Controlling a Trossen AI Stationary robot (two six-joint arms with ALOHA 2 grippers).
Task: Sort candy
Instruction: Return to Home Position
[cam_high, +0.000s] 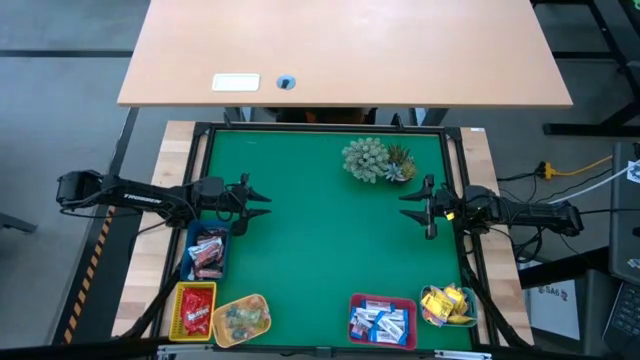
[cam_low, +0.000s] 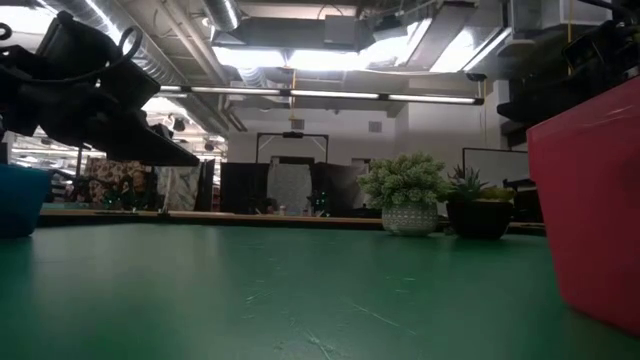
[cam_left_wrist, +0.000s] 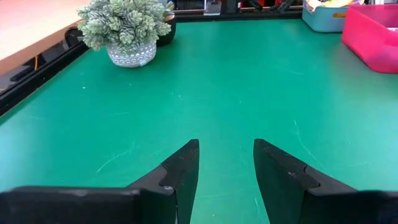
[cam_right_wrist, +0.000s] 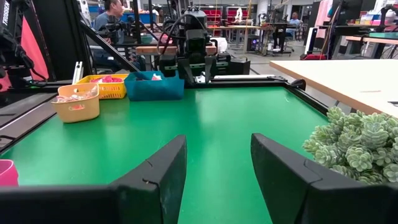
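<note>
The candy lies sorted in five small trays along the mat's near edge. Dark red-brown sweets fill the blue tray and red ones the yellow tray. Clear-wrapped ones sit in the tan tray, blue-and-white ones in the red tray, and yellow ones in the light blue tray. My left gripper stands open at the mat's left side, above the blue tray's far end. My right gripper stands open at the right side. Both point toward the mat's middle with nothing between their fingers.
Two small potted plants stand at the far right of the green mat, close to my right gripper. A raised dark frame runs round the mat. A wooden table lies beyond the far edge.
</note>
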